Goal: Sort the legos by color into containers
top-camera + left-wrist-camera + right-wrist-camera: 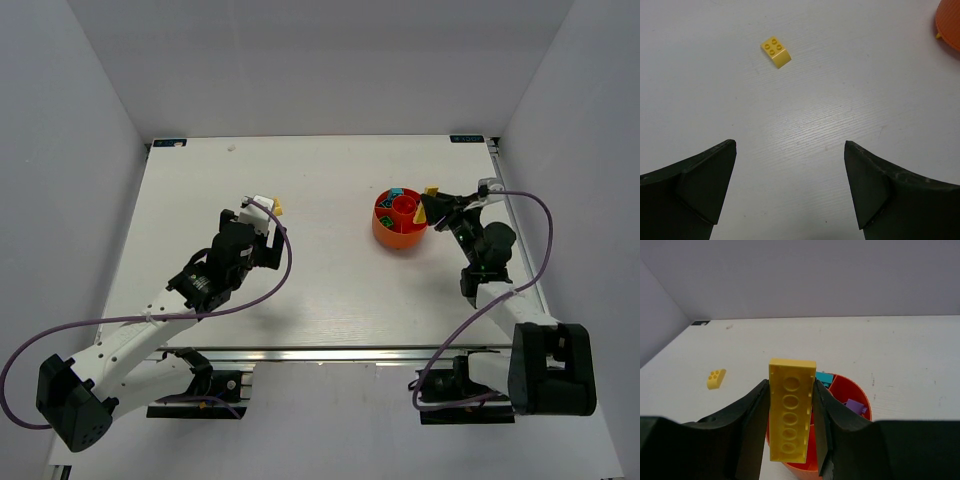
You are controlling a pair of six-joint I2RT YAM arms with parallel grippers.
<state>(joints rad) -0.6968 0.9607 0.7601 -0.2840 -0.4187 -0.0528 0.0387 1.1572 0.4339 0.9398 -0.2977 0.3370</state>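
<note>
Top view: the white worktop (pixel 330 290) carries an orange bowl (pixel 384 236) right of centre, with teal and green bricks visible in its compartments. The left pincer (pixel 262 207) hangs over the worktop left of centre, well apart from the bowl, with a small brick (pixel 277 207), yellow, just beyond its tip. The right pincer (pixel 428 203) sits at the bowl's right rim with a long brick (pixel 421 210), also yellow, between its fingers.

Left wrist view: the left pincer (pixel 790 192) stands wide open and grips nothing; bare worktop (pixel 805 125) shows between its dark fingers (pixel 705 185). The small brick (pixel 776 52) lies ahead of it, studs up, clear of both fingers. A slice of the bowl (pixel 949 22) shows at the upper right corner.

Right wrist view: the right pincer (pixel 790 427) is closed on the long brick (pixel 790 410), which stands on end with its hollow underside toward the camera. Behind and below it is the bowl (pixel 866 399), with a teal brick (pixel 824 377) in one compartment and a purple brick (pixel 855 406) in another. The small brick (pixel 716 379) lies on the worktop (pixel 900 355) to the left, well apart from the bowl.
</note>
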